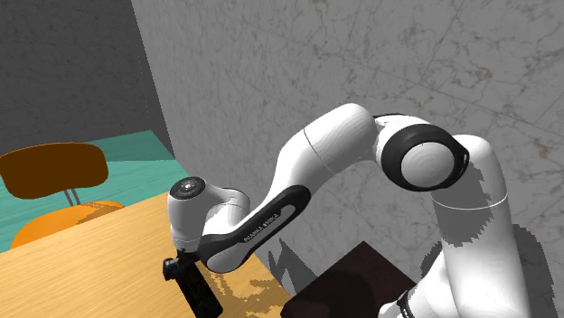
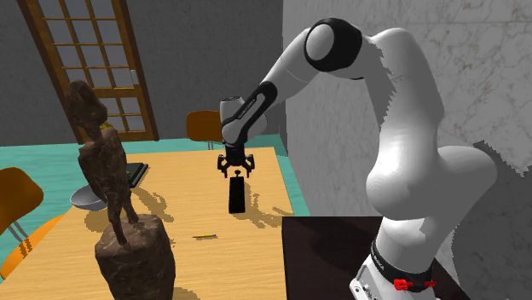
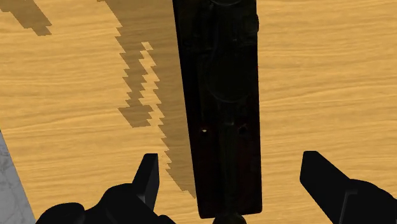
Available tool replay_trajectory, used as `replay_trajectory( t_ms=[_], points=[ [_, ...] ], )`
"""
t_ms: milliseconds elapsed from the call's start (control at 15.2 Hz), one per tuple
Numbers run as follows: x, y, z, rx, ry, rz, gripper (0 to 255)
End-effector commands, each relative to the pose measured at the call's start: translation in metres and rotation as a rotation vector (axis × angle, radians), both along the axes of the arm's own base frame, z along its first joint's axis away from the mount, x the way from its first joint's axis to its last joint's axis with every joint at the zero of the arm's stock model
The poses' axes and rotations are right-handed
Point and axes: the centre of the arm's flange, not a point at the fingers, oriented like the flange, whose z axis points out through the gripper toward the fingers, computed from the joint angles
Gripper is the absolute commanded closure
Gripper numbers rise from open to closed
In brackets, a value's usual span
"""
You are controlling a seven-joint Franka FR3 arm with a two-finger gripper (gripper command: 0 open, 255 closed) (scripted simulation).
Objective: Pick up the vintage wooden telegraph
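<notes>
Black two-finger claw point(image 3: 230, 162) is held apart over dark elongated telegraph point(image 3: 219, 95) | risk: if one finger touches it first, it may be shoved across light wooden tabletop point(image 3: 318, 76) on closing

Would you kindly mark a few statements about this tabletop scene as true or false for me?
1. The gripper is open, its fingers on either side of the dark telegraph. True.
2. The telegraph is lifted off the wooden table. False: it lies on the table.
3. A brown figure statue stands on the table. True.
4. The thin yellow stick lies between the gripper's fingers. False: it lies on the table, apart from the telegraph.
</notes>
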Motion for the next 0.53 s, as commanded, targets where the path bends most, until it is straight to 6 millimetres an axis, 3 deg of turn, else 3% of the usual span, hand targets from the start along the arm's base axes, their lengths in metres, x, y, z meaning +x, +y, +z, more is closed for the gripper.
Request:
replay_trajectory(
  t_ms=[0, 396, 462],
  points=[
    [0.000, 0.003, -0.012, -0.001, 0.000, 0.000, 0],
    [0.000, 0.003, -0.036, -0.001, 0.000, 0.000, 0],
    [0.000, 0.003, -0.036, -0.001, 0.000, 0.000, 255]
  ],
)
